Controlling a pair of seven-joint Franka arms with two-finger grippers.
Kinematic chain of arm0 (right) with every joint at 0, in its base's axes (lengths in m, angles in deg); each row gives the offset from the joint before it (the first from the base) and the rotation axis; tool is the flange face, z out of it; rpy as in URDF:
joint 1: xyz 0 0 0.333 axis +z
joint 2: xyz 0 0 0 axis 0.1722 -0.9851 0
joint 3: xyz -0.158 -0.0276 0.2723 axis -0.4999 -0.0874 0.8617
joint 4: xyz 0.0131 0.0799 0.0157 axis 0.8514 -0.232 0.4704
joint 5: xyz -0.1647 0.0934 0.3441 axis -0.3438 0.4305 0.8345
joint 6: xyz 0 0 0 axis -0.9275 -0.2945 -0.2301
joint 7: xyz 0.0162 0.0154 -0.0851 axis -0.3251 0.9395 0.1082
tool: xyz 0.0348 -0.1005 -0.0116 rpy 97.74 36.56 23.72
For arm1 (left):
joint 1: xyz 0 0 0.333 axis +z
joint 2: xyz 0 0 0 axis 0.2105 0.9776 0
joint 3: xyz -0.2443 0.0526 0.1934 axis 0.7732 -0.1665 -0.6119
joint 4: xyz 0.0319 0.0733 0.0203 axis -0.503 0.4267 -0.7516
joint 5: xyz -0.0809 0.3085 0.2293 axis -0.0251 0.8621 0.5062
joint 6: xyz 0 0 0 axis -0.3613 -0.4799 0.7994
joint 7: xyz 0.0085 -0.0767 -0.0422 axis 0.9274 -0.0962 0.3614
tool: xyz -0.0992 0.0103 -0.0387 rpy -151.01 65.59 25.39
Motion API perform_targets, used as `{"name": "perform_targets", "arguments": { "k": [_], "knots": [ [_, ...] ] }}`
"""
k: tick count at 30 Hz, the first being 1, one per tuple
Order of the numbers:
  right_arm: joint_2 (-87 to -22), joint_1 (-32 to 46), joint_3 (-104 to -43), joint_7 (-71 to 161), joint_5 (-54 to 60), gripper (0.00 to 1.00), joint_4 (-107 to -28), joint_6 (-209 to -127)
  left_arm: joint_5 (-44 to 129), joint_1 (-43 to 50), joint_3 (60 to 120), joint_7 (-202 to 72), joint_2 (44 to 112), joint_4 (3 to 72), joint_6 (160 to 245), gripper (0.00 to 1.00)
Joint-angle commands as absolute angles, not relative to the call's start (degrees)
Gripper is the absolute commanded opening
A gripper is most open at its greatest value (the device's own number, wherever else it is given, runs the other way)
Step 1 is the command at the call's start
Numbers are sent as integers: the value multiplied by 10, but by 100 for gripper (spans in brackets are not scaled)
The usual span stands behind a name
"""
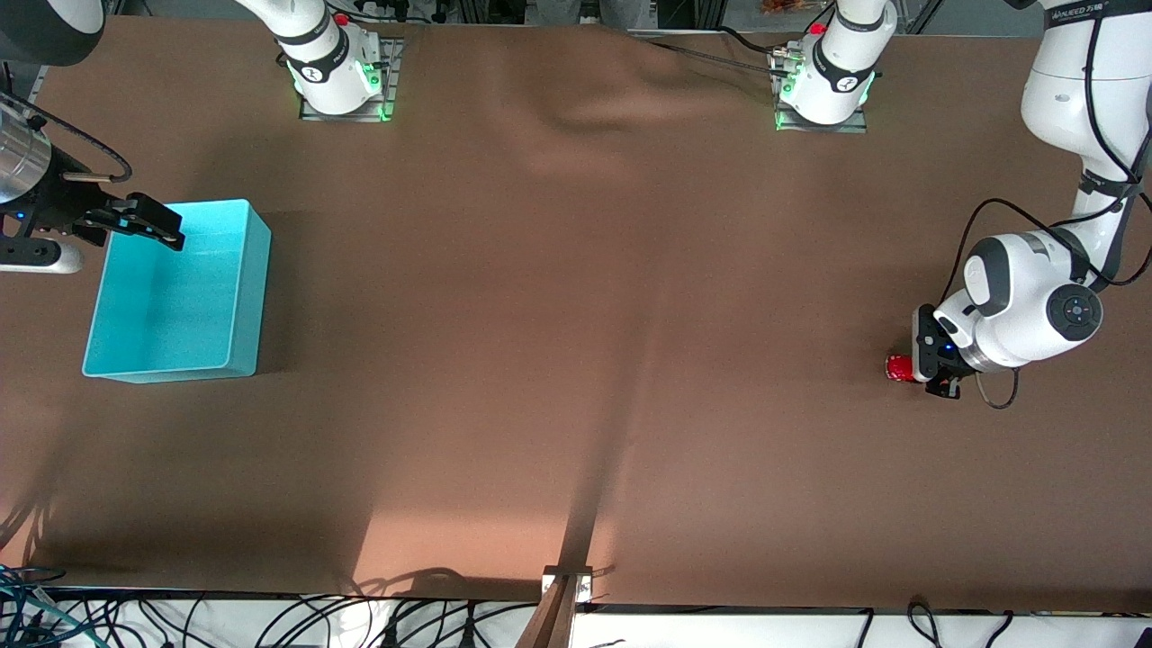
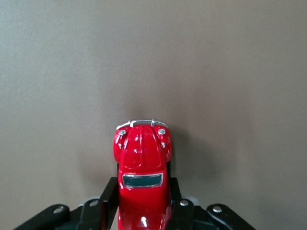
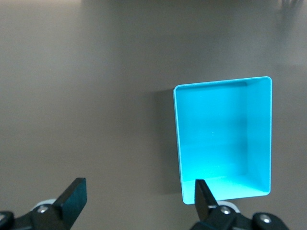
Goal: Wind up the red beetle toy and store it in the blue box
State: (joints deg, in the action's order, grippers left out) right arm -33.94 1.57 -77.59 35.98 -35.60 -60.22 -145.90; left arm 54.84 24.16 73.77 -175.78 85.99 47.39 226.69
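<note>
The red beetle toy (image 1: 898, 367) stands on the brown table at the left arm's end. My left gripper (image 1: 920, 371) is low over the table and shut on the toy's rear sides. In the left wrist view the red beetle toy (image 2: 143, 158) points away from the left gripper (image 2: 142, 195), a black finger pressed against each flank. The blue box (image 1: 171, 306) sits at the right arm's end with nothing in it. My right gripper (image 1: 153, 223) hangs open over the box's rim. In the right wrist view the right gripper (image 3: 139, 194) is spread wide beside the blue box (image 3: 223, 139).
A brown cloth covers the table, with a raised fold (image 1: 594, 117) between the two arm bases. A small metal bracket (image 1: 567, 580) sits at the table edge nearest the front camera. Cables hang below that edge.
</note>
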Motion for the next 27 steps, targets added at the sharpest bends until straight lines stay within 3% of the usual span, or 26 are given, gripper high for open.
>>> {"name": "perform_targets", "arguments": {
  "k": [1,14,27],
  "knots": [
    [-337,15,-775,359,-355,100,-602,-1459,557,248,743,-1771,865,470,2268,9],
    [-337,15,-775,358,-355,100,-602,-1460,558,270,741,-1770,880,465,2268,11],
    [-337,15,-775,358,-355,100,-602,-1460,563,343,741,-1842,931,410,2268,11]
  ]
}}
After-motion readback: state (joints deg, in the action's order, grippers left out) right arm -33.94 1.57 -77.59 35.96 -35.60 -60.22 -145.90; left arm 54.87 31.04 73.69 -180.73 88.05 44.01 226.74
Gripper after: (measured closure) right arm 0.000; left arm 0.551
